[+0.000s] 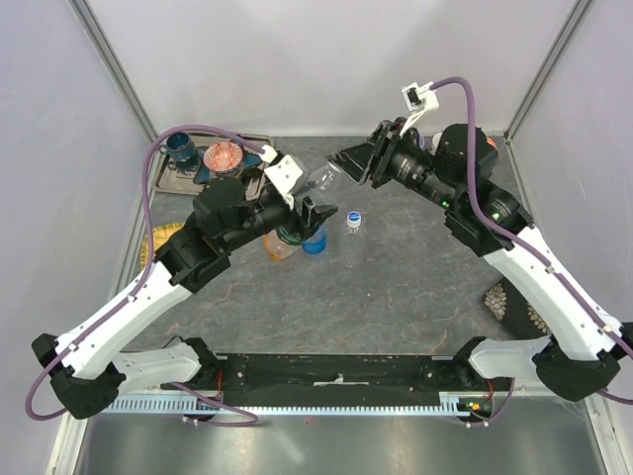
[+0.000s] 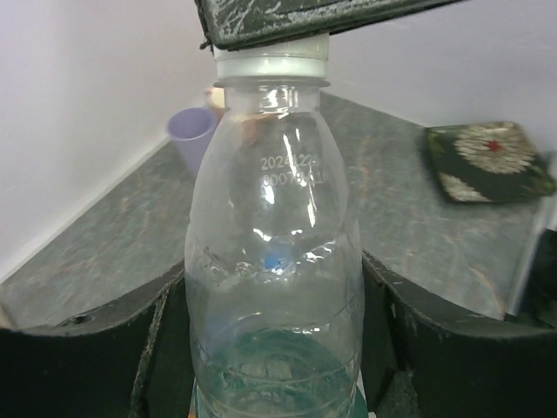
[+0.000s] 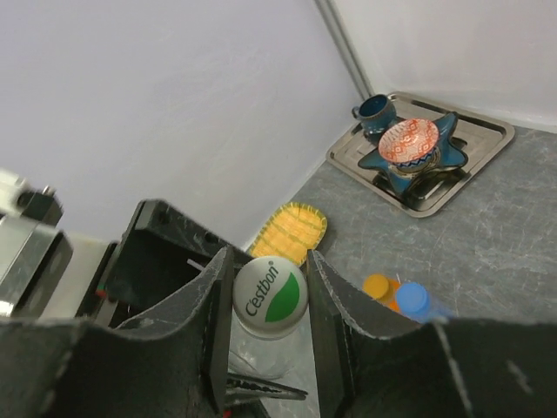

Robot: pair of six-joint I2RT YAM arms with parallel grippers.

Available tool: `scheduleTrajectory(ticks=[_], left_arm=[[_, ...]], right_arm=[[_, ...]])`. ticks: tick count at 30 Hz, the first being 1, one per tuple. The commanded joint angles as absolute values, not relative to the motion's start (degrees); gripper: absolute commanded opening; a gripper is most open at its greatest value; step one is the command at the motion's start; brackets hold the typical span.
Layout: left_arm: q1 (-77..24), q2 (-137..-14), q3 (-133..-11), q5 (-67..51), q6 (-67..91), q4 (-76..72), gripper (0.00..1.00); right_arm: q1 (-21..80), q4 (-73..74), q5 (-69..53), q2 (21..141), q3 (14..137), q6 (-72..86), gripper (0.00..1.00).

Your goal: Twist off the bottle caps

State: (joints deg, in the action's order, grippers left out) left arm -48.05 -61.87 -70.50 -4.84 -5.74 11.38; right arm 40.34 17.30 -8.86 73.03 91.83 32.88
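Gripping the clear bottle [image 2: 274, 218] over the surface [image 2: 418, 235] in my left tool [image 2: 274, 366], I had my right tool [image 3: 268, 305] pinched on its white cap [image 2: 271, 63]; I judged the thin wall might buckle or spin, turning with the cap.

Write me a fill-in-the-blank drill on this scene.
The right gripper pinches the clear plastic bottle's round ____ cap.
The left gripper clamps the same ____ around its body.
The small plastic bottle beside the blue-capped plastic bottle has an ____ cap.
Missing: white; bottle; orange.
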Motion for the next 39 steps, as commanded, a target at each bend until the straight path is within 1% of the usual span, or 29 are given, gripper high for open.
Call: scheduleTrajectory(ticks=[1,3,4,7,11,12,13,16,20,22,24,25,26,27,28,29,30,31,33,34,38,39], left_arm=[[-48.9,-60.0,-74.3,-34.4,-1.0,7.4,0.18],[-48.3,-60.4,-75.6,-39.8,1.2,7.1,0.18],[-48.3,-60.5,-76.0,-44.9,2.9,6.8,0.18],[-47.4,-60.9,-76.9,-53.0,6.9,4.1,0.17],[-44.0,-61.5,-76.6,-61.1,14.2,-3.1,0.16],[-43.2,-61.9,-76.4,-62.4,16.1,-7.2,0.16],[-42.5,-62.1,-75.5,-65.4,20.2,-9.4,0.16],[-40.0,-63.5,-73.7,-69.7,28.6,-19.6,0.15],[-38.1,-65.4,-72.4,-73.2,35.8,-27.6,0.15],[-37.9,-66.2,-72.3,-73.3,36.5,-27.9,0.15],[-37.4,-66.1,-72.2,-72.3,34.2,-26.4,0.15],[-37.4,-65.7,-72.3,-70.0,32.1,-24.5,0.15],[-37.4,-65.0,-72.7,-68.6,29.6,-18.6,0.15],[-37.4,-64.6,-72.8,-67.2,24.9,-16.1,0.16],[-37.4,-64.2,-72.9,-63.5,22.7,-13.4,0.18],[-37.4,-63.5,-73.2,-61.6,20.7,-9.2,0.18],[-37.4,-63.0,-73.2,-59.9,17.4,-7.2,0.18],[-37.4,-62.8,-73.3,-56.0,16.0,-5.7,0.18],[-37.4,-62.2,-73.2,-52.4,12.7,-2.0,0.19],[-37.5,-62.1,-73.1,-48.7,11.8,-1.2,0.19],[-38.4,-62.1,-73.3,-40.1,7.6,3.1,0.20],[-38.8,-62.1,-73.5,-36.0,5.7,4.5,0.20]], right_arm=[[41.0,22.1,-18.9,71.9,92.8,22.9,0.00],[41.0,22.9,-21.3,70.1,92.7,20.3,0.00],[41.0,22.9,-22.1,69.4,92.5,19.7,0.00],[41.0,23.2,-25.8,67.9,92.2,18.2,0.00],[41.0,23.2,-29.7,66.2,91.3,16.4,0.00],[41.0,23.2,-31.4,65.9,91.0,15.6,0.00],[41.0,22.9,-32.7,65.7,90.7,15.0,0.00],[41.0,22.6,-36.0,64.6,90.1,13.5,0.00],[41.0,22.2,-38.6,63.3,89.3,11.6,0.00],[41.0,22.4,-36.5,62.9,89.3,11.5,0.00],[41.0,22.6,-30.4,62.8,90.4,12.3,0.01],[41.0,22.9,-28.2,62.9,91.1,12.7,0.42],[41.0,23.2,-22.5,63.0,92.0,14.2,0.60],[41.0,23.4,-18.9,63.1,94.0,15.3,0.72],[41.0,24.1,-15.0,63.3,95.0,16.2,0.88],[41.0,24.2,-12.4,63.3,96.0,16.8,0.95],[41.0,24.2,-7.7,63.3,97.3,18.1,0.98],[41.0,24.3,-5.9,63.5,98.1,19.2,0.98],[41.0,24.3,-2.8,64.5,100.1,22.1,0.98],[41.0,24.2,-2.3,65.1,100.5,23.3,0.98],[41.0,23.5,-3.0,67.0,102.7,28.7,0.98],[41.0,23.2,-3.1,67.0,102.9,29.4,0.98]])
